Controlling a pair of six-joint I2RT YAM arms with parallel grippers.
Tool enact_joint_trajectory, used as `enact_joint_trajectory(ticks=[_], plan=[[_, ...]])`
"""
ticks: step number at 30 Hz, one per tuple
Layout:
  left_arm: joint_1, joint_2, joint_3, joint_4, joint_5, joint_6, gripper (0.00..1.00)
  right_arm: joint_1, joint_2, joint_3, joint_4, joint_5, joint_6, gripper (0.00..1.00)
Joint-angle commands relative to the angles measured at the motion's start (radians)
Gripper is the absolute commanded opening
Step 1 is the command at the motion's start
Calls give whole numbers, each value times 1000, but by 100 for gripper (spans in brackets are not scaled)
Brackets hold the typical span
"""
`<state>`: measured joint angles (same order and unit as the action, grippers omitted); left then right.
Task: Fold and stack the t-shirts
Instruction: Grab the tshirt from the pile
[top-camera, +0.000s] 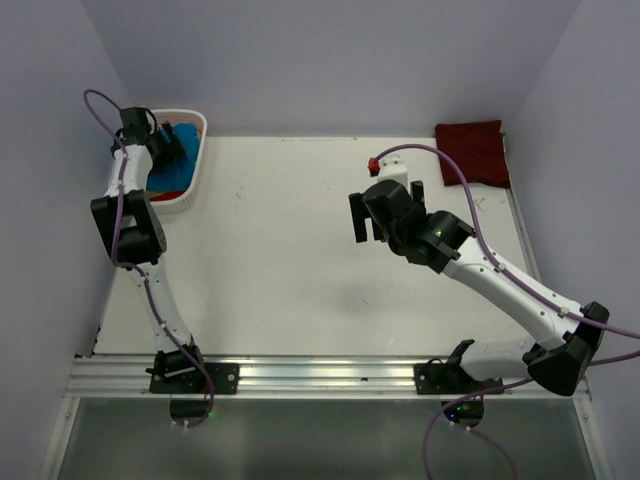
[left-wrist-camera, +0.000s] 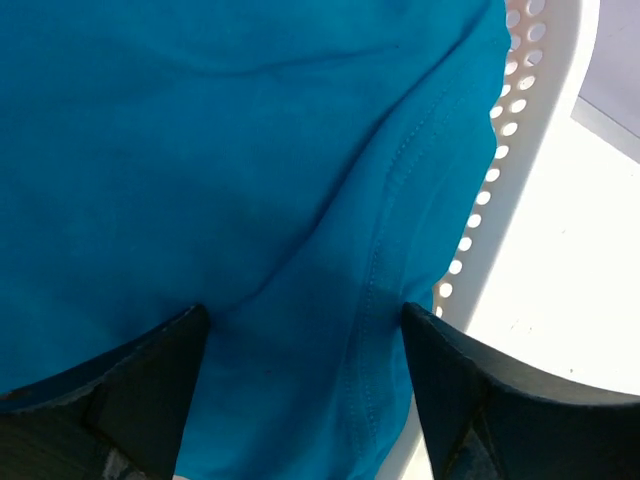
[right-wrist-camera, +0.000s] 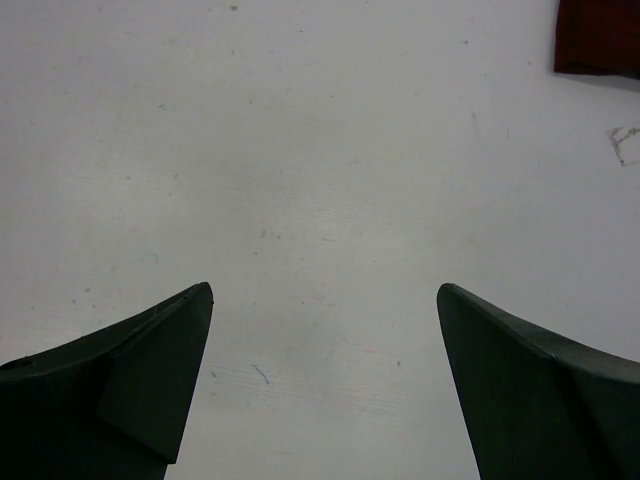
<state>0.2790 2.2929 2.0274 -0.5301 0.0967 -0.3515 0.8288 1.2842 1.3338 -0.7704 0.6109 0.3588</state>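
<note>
Early stage. One dark maroon t-shirt (top-camera: 473, 150) lies folded at the table's (top-camera: 280, 280) far right corner. Teal-blue t-shirt (left-wrist-camera: 250, 150) sits in the white basket (left-wrist-camera: 530, 150) at far left, not yet lifted. Left pincer (left-wrist-camera: 305, 320) is low over it, jaws apart. Right pincer (right-wrist-camera: 325, 300) is apart and empty over mid-table. Table white, scuffed; pale lilac walls close in on three sides.

L arm (top-camera: 130, 225) is stretched fwd along the far-left side, wrist tipped down; L gripper (left-wrist-camera: 305, 308) is held w/ jaws apart. R arm (top-camera: 500, 285) is angled inward; R gripper (right-wrist-camera: 325, 290) is pointed down, jaws spread wide.
</note>
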Motion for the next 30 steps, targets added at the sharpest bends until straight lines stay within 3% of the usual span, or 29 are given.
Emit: enact_joint_trajectory(ticks=[1, 3, 6, 7, 10, 13, 17, 30], plan=[[-6, 10, 42, -11, -12, 22, 80, -7, -13, -8, 22, 35, 19, 99], [-8, 4, 33, -4, -12, 23, 74, -5, -10, -10, 20, 36, 20, 99], [-6, -6, 30, 2, -12, 23, 55, -5, 0, -19, 25, 36, 22, 99], [-8, -4, 28, 2, -12, 25, 41, -5, 1, -19, 25, 36, 25, 99], [-8, -1, 22, 5, -6, 25, 15, -5, 3, -25, 26, 36, 28, 99], [-8, 5, 13, 7, -3, 22, 0, -5, 1, -31, 26, 39, 31, 99], [-8, -25, -7, 19, 33, 19, 0, -8, 3, -41, 34, 44, 31, 99], [-32, -413, -59, 18, 71, -38, 0, -31, 40, -74, 68, 38, 58, 99]])
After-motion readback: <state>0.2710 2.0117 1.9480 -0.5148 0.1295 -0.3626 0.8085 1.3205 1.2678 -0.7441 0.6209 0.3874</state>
